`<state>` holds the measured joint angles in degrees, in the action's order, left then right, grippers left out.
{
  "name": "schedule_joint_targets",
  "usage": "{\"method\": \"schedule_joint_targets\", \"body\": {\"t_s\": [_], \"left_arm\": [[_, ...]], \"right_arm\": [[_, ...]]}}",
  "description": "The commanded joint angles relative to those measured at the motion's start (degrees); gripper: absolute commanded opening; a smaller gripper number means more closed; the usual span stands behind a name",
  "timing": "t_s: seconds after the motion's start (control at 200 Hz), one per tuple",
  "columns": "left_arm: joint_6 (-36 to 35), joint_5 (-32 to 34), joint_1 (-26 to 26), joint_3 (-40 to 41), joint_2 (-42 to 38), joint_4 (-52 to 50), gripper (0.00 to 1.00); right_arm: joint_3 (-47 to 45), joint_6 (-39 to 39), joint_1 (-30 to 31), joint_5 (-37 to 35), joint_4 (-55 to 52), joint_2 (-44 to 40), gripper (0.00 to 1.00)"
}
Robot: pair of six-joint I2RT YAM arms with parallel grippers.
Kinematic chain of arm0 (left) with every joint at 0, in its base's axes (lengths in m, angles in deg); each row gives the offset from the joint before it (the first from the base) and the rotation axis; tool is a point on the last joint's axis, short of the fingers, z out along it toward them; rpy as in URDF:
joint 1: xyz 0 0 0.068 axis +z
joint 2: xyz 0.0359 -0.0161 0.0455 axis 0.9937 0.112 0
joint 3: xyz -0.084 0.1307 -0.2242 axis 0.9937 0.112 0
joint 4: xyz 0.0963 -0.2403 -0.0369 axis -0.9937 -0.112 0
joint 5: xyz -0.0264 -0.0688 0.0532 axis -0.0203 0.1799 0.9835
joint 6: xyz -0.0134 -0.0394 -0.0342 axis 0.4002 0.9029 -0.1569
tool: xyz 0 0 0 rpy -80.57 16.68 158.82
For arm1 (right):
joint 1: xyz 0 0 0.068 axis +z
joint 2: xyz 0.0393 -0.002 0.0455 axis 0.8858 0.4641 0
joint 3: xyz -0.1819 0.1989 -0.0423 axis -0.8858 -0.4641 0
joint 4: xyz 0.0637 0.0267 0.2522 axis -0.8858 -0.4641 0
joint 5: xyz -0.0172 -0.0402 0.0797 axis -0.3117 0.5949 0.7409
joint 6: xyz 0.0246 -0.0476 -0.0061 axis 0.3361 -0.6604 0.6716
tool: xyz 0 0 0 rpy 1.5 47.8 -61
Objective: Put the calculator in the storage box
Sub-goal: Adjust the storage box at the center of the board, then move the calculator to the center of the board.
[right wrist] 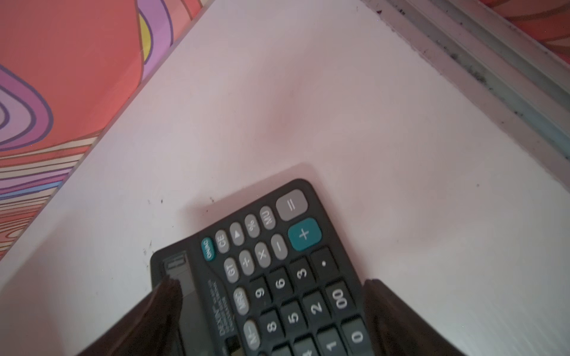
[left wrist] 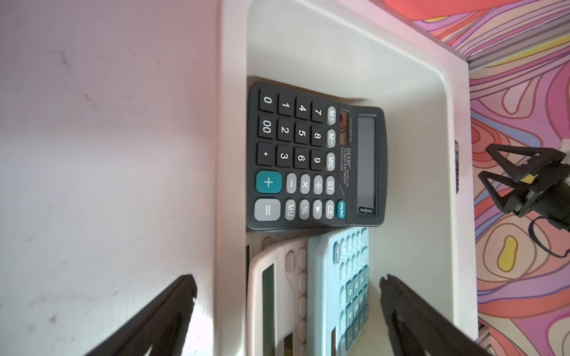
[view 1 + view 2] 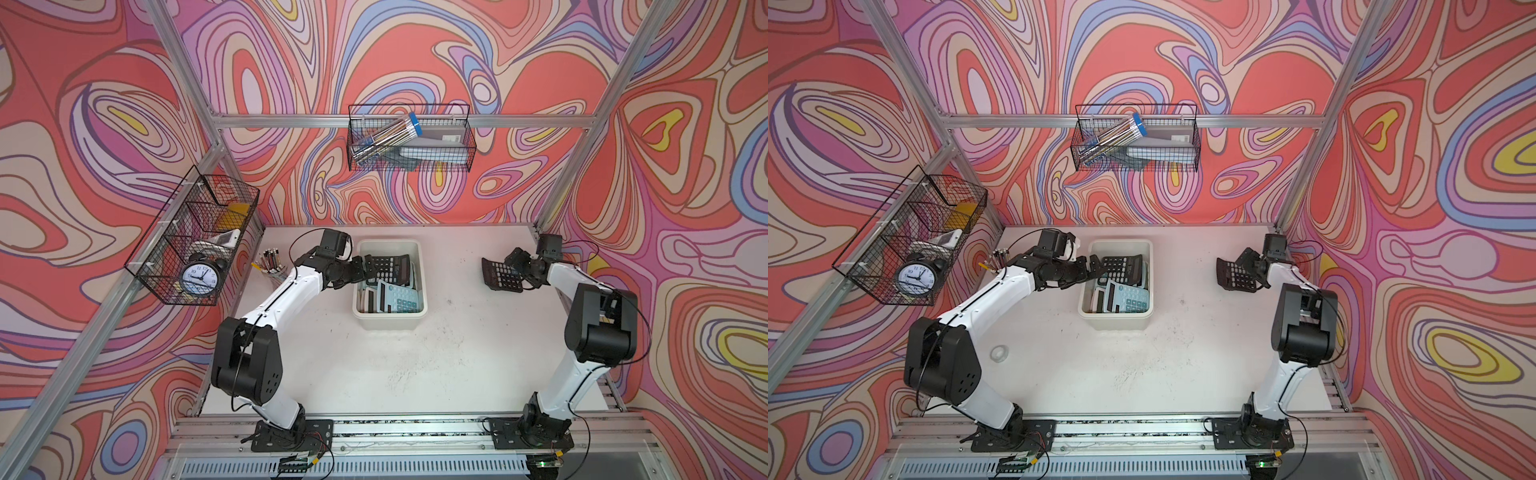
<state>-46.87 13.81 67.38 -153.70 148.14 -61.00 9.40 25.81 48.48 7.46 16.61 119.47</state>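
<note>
Your biggest risk is the carry: the calculator (image 1: 277,246), clamped tilted in the right gripper (image 1: 271,286) near the desk's (image 3: 457,353) right edge, sits well apart from the storage box (image 3: 390,321) and could slip, or land across other calculators (image 3: 399,297) crowding it. A lesser risk is the left gripper (image 2: 287,280), spread empty over the box's left rim, blocking you. Swirl-patterned walls (image 3: 83,124) surround the scuffed white desk and two wire baskets (image 3: 409,137).

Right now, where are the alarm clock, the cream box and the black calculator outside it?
Alarm clock (image 3: 200,277): in a top view, its white dial.
Storage box (image 3: 390,318): in a top view, its near rim.
Black calculator (image 1: 280,283): right wrist view, its number keys.
</note>
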Motion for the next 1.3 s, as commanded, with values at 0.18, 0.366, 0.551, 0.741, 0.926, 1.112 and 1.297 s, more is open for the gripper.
{"method": "schedule_joint_targets", "body": {"t_s": [0.18, 0.366, 0.551, 0.741, 0.926, 1.112, 1.297], "left_arm": [[0.56, 4.72, -0.83, 5.25, -12.25, -1.03, 0.99], [1.03, 3.24, -2.37, 4.95, -14.41, -0.75, 0.99], [0.7, 2.96, -7.36, 1.19, -12.83, -1.0, 0.99], [-0.44, 4.54, -12.77, -6.33, -7.89, -2.42, 0.99], [-0.89, 5.31, -16.44, -13.82, -1.71, -3.34, 0.99], [-1.42, 5.18, -19.69, -21.95, 5.97, -4.91, 0.99], [-2.65, 4.79, -22.42, -33.59, 15.94, -8.96, 0.99]], "right_arm": [[13.16, -4.28, -0.69, 5.64, -8.35, 10.28, 0.93], [16.37, -5.54, -0.73, 10.33, -12.27, 14.37, 0.92], [10.94, -5.3, -0.55, 15.15, -9.84, 12.66, 0.87], [7.39, -6.72, 0.28, 15.38, -10.02, 8.96, 0.83], [3.27, -8.01, 3.75, 13.87, -10.74, 4.53, 0.8], [-2.0, -5.39, 5.45, 13.23, -7.59, -2.5, 0.81], [2.87, -5.06, 5.34, 8.27, -8.9, -0.6, 0.84]]}}
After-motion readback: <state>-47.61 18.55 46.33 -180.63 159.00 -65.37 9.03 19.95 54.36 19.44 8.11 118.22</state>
